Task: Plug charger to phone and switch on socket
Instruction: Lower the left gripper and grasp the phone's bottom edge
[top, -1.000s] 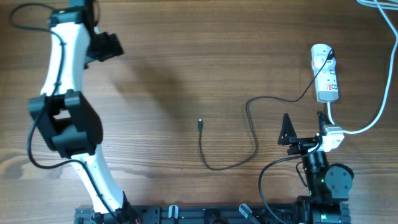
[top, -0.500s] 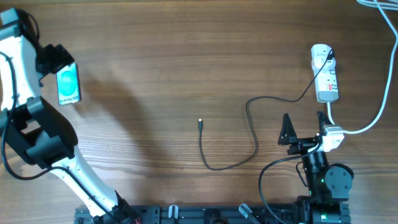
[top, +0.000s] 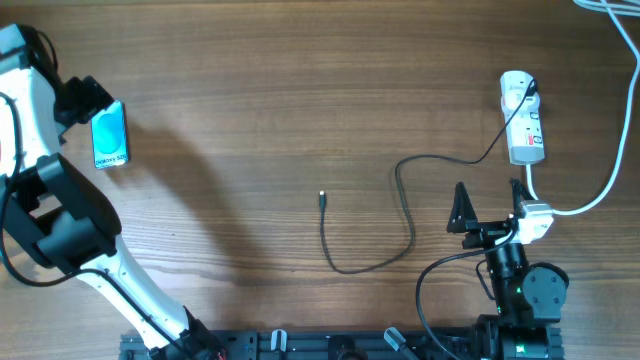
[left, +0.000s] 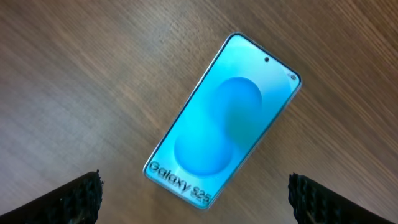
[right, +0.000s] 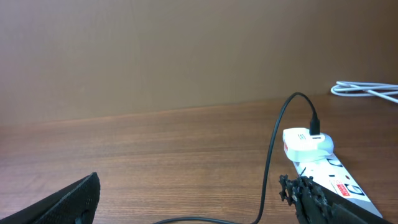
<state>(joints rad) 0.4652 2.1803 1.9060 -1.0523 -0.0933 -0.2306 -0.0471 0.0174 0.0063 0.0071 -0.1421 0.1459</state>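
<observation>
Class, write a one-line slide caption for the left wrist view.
Open left gripper hovers over the turquoise-screened phone lying face-up on the wooden table.

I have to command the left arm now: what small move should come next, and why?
Probably lower the left gripper straight down and close on the phone. Its open fingers hover either side of the phone's near end, nothing is held, and the phone lies flat, far from the cable plug.
</observation>
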